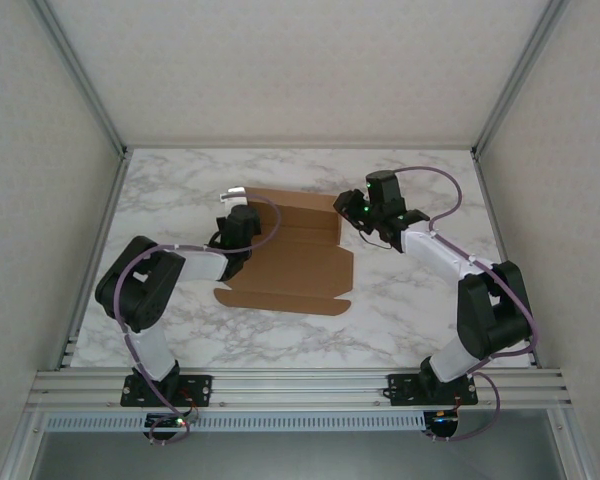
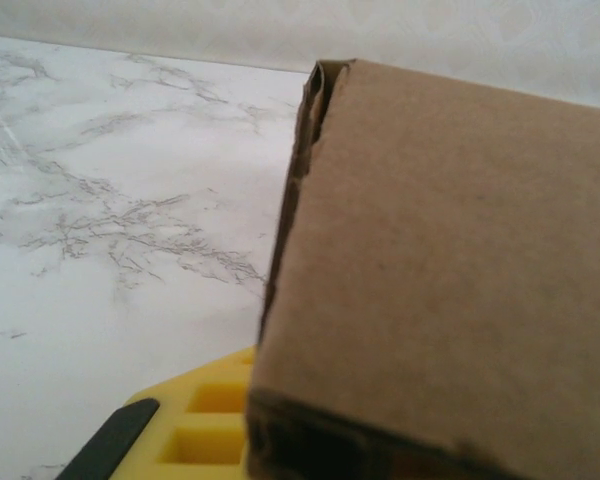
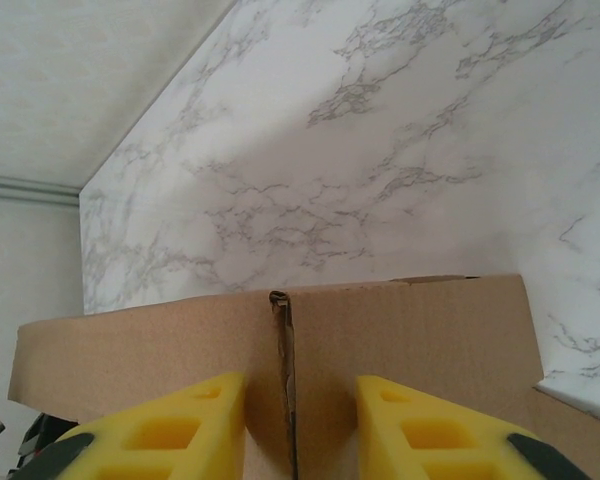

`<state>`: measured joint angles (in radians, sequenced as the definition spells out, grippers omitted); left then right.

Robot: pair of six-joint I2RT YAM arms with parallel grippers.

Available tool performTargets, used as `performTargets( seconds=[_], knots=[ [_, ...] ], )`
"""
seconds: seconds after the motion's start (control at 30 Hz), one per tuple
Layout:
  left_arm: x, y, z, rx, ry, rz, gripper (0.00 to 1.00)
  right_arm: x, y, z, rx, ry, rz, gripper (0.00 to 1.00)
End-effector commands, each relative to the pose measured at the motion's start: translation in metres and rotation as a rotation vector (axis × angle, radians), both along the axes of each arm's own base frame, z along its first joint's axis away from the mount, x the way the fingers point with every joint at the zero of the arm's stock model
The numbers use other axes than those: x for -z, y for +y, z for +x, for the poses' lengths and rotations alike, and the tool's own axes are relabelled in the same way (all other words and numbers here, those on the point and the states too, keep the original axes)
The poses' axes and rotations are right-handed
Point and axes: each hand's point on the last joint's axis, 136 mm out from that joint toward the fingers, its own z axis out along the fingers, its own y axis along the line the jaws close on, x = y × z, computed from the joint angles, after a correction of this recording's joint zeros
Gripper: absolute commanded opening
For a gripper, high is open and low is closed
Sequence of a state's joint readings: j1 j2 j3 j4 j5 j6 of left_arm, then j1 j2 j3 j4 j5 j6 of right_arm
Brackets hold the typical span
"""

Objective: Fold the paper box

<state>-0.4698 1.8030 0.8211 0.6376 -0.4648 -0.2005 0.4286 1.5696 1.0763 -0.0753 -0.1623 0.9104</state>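
**Marble table between pale walls**

You work on a white table top with grey marble veins. Beyond the right fingers it runs far out to a pale, lightly textured wall. Ahead of the left finger the same marble meets a cream wall. Aluminium posts stand at the far corners. The light is soft and even.

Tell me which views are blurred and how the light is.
Top external: even, soft light, all sharp. Left wrist: the paper box is very close and blurred, the table behind it clearer. Right wrist: the yellow fingers look soft, the table sharp.
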Motion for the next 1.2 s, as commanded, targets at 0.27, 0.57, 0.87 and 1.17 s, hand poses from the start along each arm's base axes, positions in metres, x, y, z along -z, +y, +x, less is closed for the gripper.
performTargets(
  seconds=[0.27, 0.57, 0.87, 1.17],
  knots=[
    [-0.011, 0.013, -0.013, 0.080, -0.027, -0.164, 0.63, 0.012, -0.010, -0.008, -0.034, 0.064, -0.097, 0.32],
    [-0.019, 0.008, -0.031, 0.179, -0.059, -0.211, 0.65, 0.009, -0.014, -0.003, -0.033, 0.055, -0.074, 0.32],
    [0.004, 0.006, -0.027, 0.175, -0.015, -0.214, 0.61, 0.008, -0.003, -0.002, -0.082, 0.056, -0.034, 0.33],
    [0.013, 0.009, -0.007, 0.097, 0.012, -0.160, 0.36, 0.006, 0.003, -0.003, -0.092, 0.060, 0.006, 0.33]
  ],
)
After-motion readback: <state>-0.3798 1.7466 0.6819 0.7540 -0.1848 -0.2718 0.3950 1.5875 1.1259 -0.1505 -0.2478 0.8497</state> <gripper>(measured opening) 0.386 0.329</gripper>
